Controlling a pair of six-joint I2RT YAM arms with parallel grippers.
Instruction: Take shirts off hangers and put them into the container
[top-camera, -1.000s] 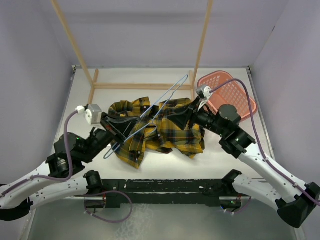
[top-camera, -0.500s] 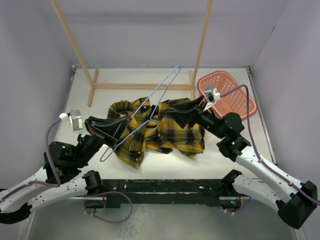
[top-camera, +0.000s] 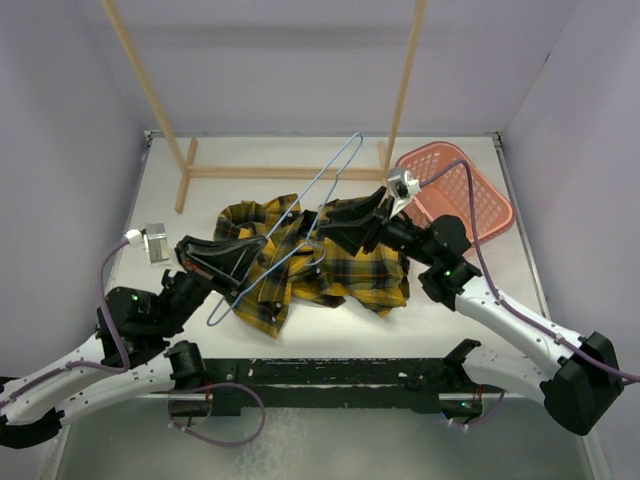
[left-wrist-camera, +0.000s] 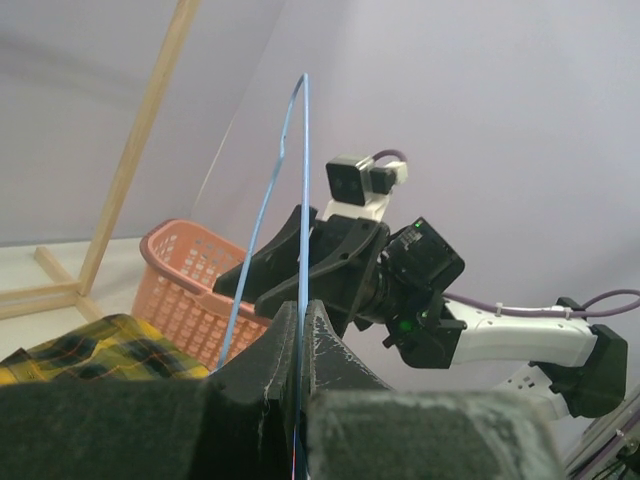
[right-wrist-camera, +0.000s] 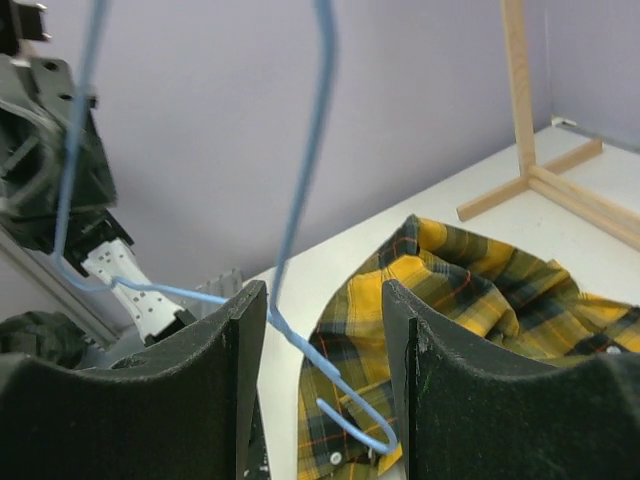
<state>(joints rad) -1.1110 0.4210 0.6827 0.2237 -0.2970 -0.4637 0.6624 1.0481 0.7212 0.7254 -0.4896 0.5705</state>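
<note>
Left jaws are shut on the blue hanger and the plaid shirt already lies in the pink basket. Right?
No. The left gripper does have its jaws shut on the hanger, but the shirt lies on the table, outside the basket. The top external view shows this.

Shirt (top-camera: 330, 265) yellow-and-black plaid with thin red lines. Hanger (right-wrist-camera: 300, 190) light blue. Basket (top-camera: 470, 195), far right, salmon-pink with lattice holes. Rack (top-camera: 285, 172), far, pale wood. Table (top-camera: 200, 200) white. Walls (top-camera: 300, 60) pale lilac.
</note>
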